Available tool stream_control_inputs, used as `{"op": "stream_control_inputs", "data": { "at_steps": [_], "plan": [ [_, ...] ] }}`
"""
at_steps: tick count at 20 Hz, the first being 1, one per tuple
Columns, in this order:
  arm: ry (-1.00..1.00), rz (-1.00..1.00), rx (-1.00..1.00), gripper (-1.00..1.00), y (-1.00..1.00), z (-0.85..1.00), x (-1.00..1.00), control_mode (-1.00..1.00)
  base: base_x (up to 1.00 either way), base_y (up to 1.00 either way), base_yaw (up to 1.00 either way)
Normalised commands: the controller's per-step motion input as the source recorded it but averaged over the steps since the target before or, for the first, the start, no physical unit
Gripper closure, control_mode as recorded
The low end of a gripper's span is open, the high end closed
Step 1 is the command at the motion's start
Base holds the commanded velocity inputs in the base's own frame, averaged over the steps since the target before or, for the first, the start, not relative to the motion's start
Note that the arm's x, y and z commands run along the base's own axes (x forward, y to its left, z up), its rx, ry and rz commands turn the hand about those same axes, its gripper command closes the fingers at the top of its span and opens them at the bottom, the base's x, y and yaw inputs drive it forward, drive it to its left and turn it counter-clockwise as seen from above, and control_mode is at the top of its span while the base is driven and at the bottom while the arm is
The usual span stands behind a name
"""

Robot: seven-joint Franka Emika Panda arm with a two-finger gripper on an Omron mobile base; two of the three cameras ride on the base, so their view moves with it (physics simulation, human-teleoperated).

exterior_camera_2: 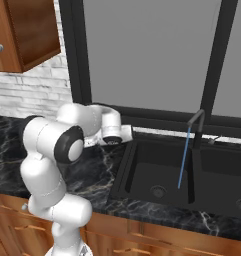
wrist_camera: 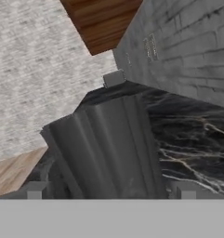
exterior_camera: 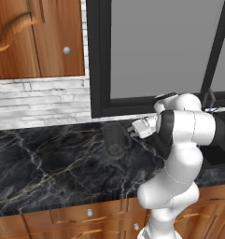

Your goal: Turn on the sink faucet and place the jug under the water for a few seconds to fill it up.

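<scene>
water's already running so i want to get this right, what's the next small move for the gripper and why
Probably bring the open gripper into line with the jug's handle. In the hand view the jug sits ahead of the two fingertips, which are apart, and it stands on the counter left of the sink. The water already runs from the sink faucet, so lining up for the grip comes next.

Black marble counter (exterior_camera: 48,158), white brick wall (exterior_camera: 39,100), wood cabinets (exterior_camera: 37,37), black-framed window (exterior_camera_2: 152,55).

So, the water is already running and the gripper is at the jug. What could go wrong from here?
1. The fingertips point at the jug's upper half, so it may tip when they close.
2. The jug stands on the counter left of the sink; its rim could catch the jug on the way to the water.
</scene>
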Motion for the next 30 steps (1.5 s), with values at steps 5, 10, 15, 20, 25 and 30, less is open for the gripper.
{"op": "stream_control_inputs", "data": {
  "at_steps": [5, 10, 15, 20, 25, 30],
  "plan": [
    [0.00, 0.00, 0.00, -1.00, -0.01, 0.19, -0.24, -1.00, 0.00, 0.00, 0.00],
    [0.00, 0.00, 0.00, -1.00, -0.11, 0.18, -0.24, -1.00, 0.00, 0.00, 0.00],
    [0.00, 0.00, 0.00, -1.00, -0.01, 0.00, -0.50, -1.00, 0.00, 0.00, 0.00],
    [0.00, 0.00, 0.00, -1.00, 0.00, 0.00, -0.12, -1.00, 0.00, 0.00, 0.00],
    [0.00, -0.03, -0.01, -1.00, 0.00, -0.15, 0.03, -1.00, 0.00, 0.00, 0.00],
    [0.00, -0.04, -0.03, -1.00, 0.03, -0.31, 0.20, -1.00, 0.00, 0.00, 0.00]
  ]
}}
